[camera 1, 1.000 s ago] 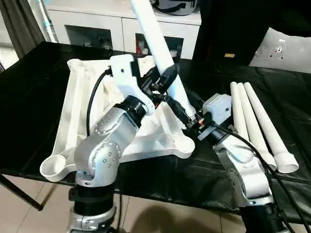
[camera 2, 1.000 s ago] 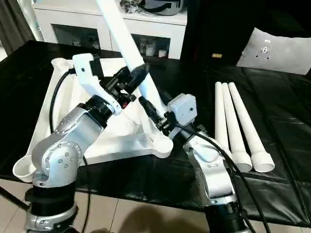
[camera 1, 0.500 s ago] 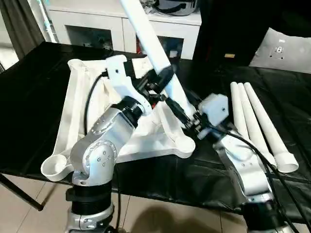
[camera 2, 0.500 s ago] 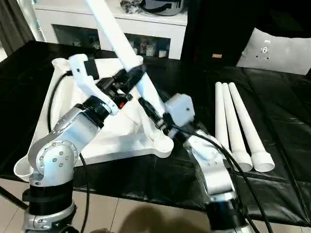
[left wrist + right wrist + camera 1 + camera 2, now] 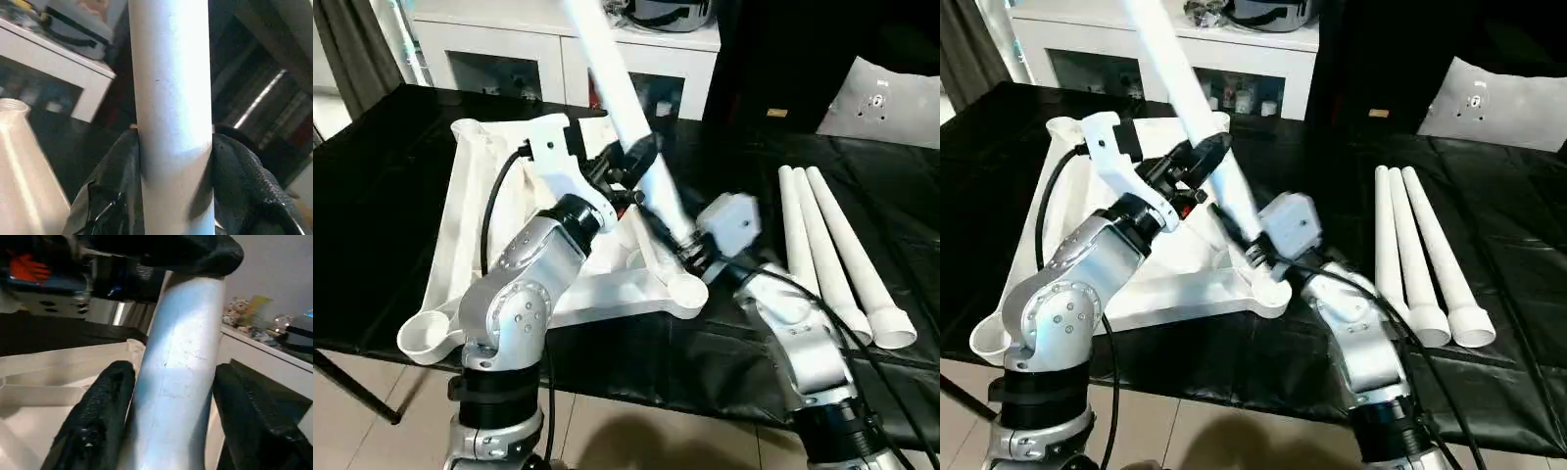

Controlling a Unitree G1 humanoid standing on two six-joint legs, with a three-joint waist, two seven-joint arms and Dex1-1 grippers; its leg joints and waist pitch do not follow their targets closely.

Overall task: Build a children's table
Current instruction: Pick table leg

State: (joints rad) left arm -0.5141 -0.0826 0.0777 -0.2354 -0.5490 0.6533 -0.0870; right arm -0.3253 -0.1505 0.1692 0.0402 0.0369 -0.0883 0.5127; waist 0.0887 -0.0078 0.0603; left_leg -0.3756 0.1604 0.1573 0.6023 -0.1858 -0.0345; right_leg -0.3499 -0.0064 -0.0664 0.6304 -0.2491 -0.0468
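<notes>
One tapered leg (image 5: 625, 108), tilted toward 11 o'clock, is held in the air with its foot clear of the upturned tabletop (image 5: 470, 211). Left gripper (image 5: 628, 162) jaws clench mid-shaft; right gripper (image 5: 1234, 233) jaws straddle it lower, slightly slack. Straighten the leg before pressing home. Three spare legs (image 5: 837, 255) lie at 3 o'clock on the black surface (image 5: 372, 166).

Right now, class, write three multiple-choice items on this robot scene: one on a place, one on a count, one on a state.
1. Where does the upturned white plastic table top lie?
A. on the black table
B. on the floor
C. on a cabinet

2. How many long white tapered tube legs lie side by side to the right?
A. one
B. three
C. five

3. How does the raised white leg stand?
A. flat
B. tilted, left gripper clamping it
C. unheld

Answers: 1 A, black table shows around it. 2 B, three tubes lie parallel. 3 B, black fingers press both sides.
</notes>
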